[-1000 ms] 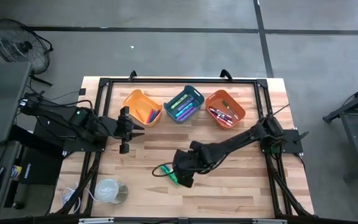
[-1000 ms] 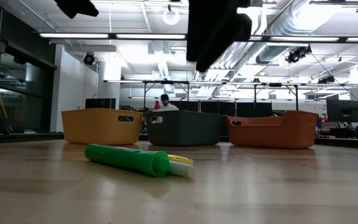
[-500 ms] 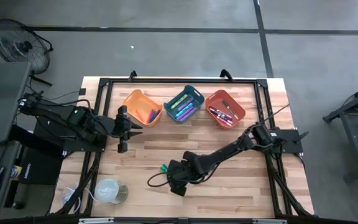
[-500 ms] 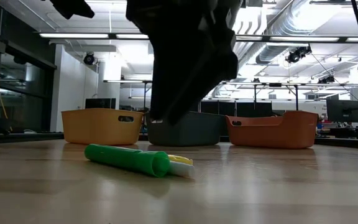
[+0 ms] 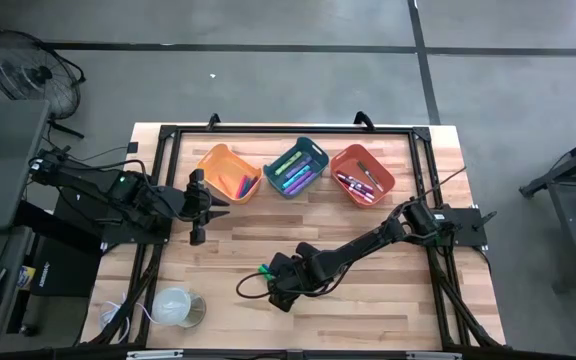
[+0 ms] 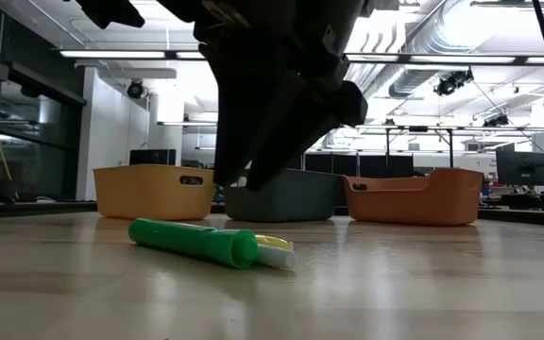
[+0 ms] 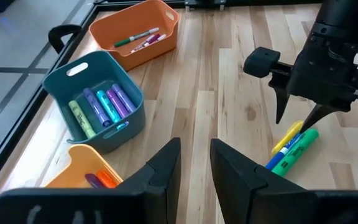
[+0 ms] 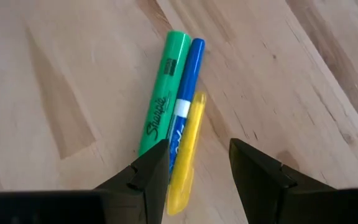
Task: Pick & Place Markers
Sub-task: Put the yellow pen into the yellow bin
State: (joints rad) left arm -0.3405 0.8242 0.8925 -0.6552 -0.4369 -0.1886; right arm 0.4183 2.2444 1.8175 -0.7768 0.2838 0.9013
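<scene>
Green, blue and yellow capped markers lie touching; we see blue clearly only from wrist views, right gripper fingers apart above them.

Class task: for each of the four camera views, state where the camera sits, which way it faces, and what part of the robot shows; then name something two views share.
High view: overhead, facing down; both arms, three bins.
Low view: table height, facing the bins; right arm looms dark above.
Left wrist view: on the left arm, facing the teal bin; own jaws open.
Right wrist view: on the right arm, facing down; own jaws open.
Shared: the green marker, in both wrist views.
</scene>
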